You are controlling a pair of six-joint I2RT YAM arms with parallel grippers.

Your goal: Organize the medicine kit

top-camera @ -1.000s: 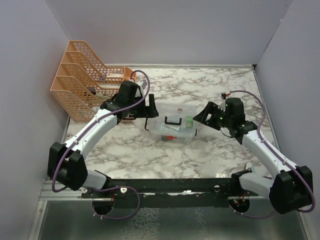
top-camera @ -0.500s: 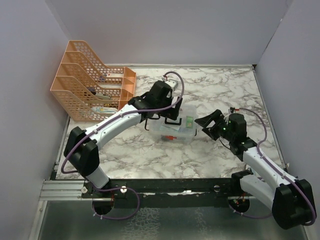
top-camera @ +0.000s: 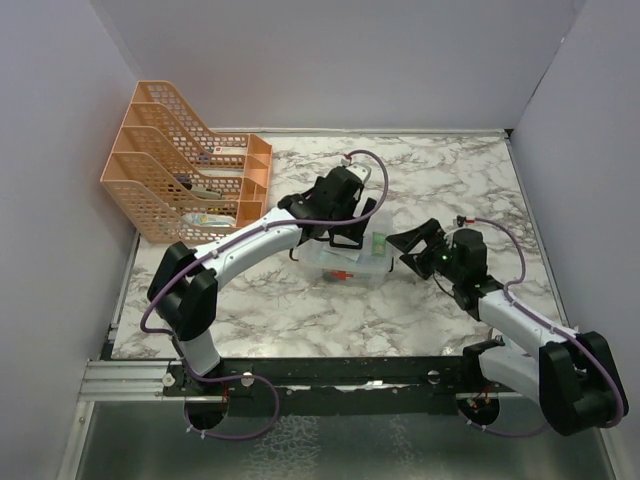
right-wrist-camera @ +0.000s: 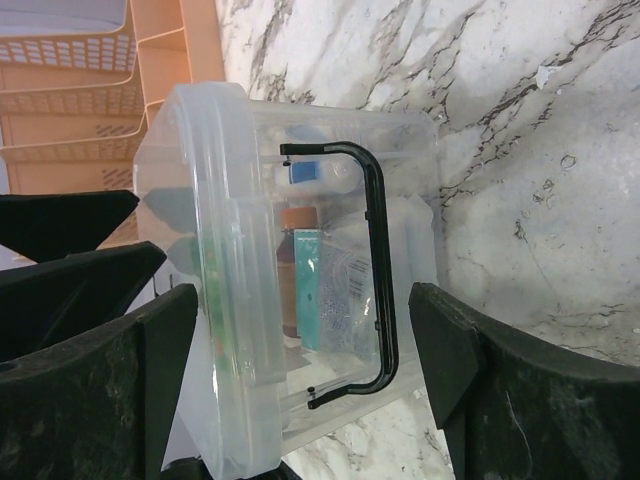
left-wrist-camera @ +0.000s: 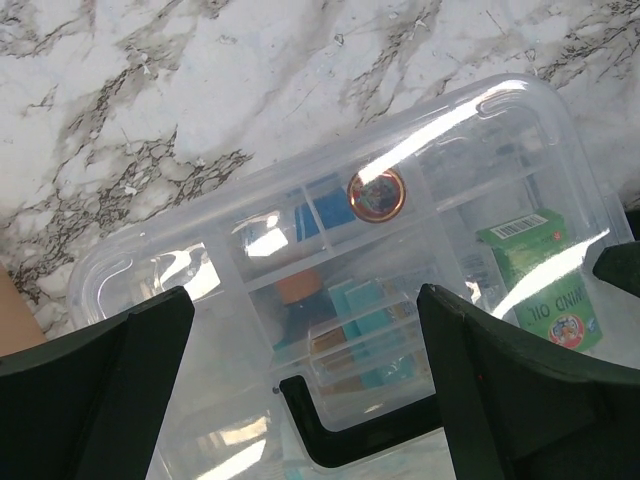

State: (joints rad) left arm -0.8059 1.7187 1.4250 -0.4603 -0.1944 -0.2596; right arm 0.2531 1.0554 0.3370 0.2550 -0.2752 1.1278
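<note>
Finds the left gripper [left-wrist-camera: 305,300] spread wide, gripping nothing. Places the medicine kit [left-wrist-camera: 400,230] directly beneath its fingers, lid on, with the black handle [left-wrist-camera: 297,415] lying flat on the lid between the two fingertips. Cannot tell whether the fingers touch the lid. Shows, through the clear plastic below this gripper, a green box [left-wrist-camera: 540,270] toward the right-hand finger, a round orange-rimmed disc [left-wrist-camera: 376,195] farther ahead, and teal and orange items in the middle compartments.

Finds the right gripper [right-wrist-camera: 300,300] likewise spread wide and empty. Puts the kit just ahead of its fingertips, framed between them and apart from both, one end wall nearest. Shows a black U-shaped clip on that end wall, closer to this gripper's right-hand finger.

Sets the kit on the marble table [top-camera: 450,180], between the two grippers. Leaves the orange mesh rack [top-camera: 170,180] well beyond the kit from the right gripper, and well off to the left of the left gripper.
</note>
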